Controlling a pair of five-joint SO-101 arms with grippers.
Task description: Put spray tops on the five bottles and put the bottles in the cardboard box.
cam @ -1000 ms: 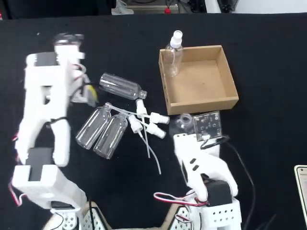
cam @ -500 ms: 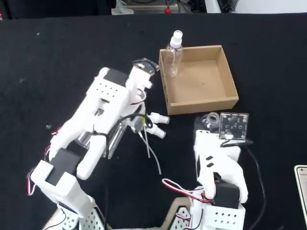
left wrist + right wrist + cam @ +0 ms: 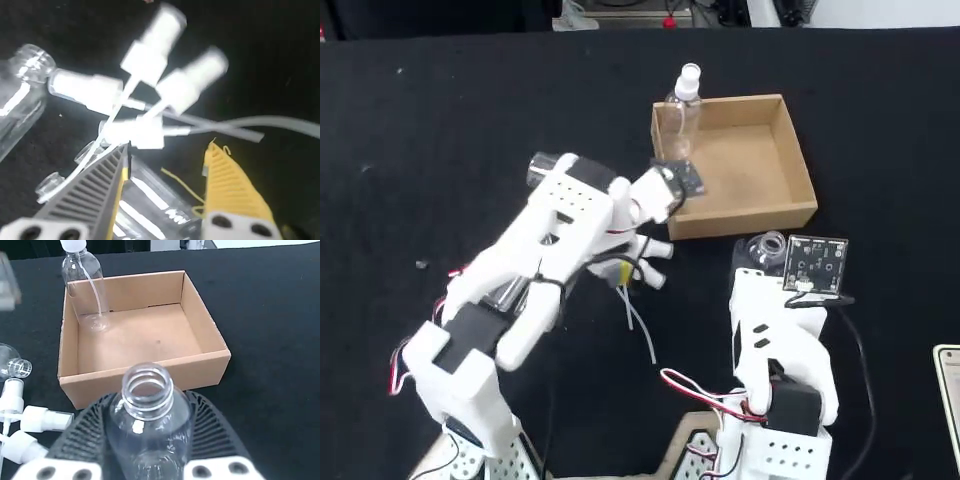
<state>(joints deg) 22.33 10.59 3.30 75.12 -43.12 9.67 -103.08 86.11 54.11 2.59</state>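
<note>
- The left gripper (image 3: 167, 150) hangs just above a tangle of loose spray tops (image 3: 192, 85) on the black table (image 3: 470, 90). Its grey and yellow fingers (image 3: 225, 185) are spread apart and nothing is between them.
- Thin dip tubes (image 3: 280, 122) trail from the tops and cross one another. Two tubes run toward the table's near edge (image 3: 640, 325).
- Clear uncapped bottles lie on their sides by the tops. One (image 3: 22, 85) has its open mouth touching a top; another (image 3: 150, 200) lies directly beneath the gripper.
- In the high view the left arm stretches across the heap, hiding most of the lying bottles. One bottle end (image 3: 545, 170) shows past the arm, and two tops (image 3: 650, 248) show just beside the left gripper (image 3: 623, 270).
- The right gripper (image 3: 150, 402) is clamped on an upright open bottle (image 3: 150, 425), held just in front of the cardboard box (image 3: 150, 375) with its mouth upward.
- From above, that bottle (image 3: 767, 247) sits beside the box's near wall (image 3: 740, 215), outside it.
- One capped bottle (image 3: 682, 115) stands upright in the box's far corner, on the side nearest the left arm. Its tube is visible through the clear wall (image 3: 85, 280).
</note>
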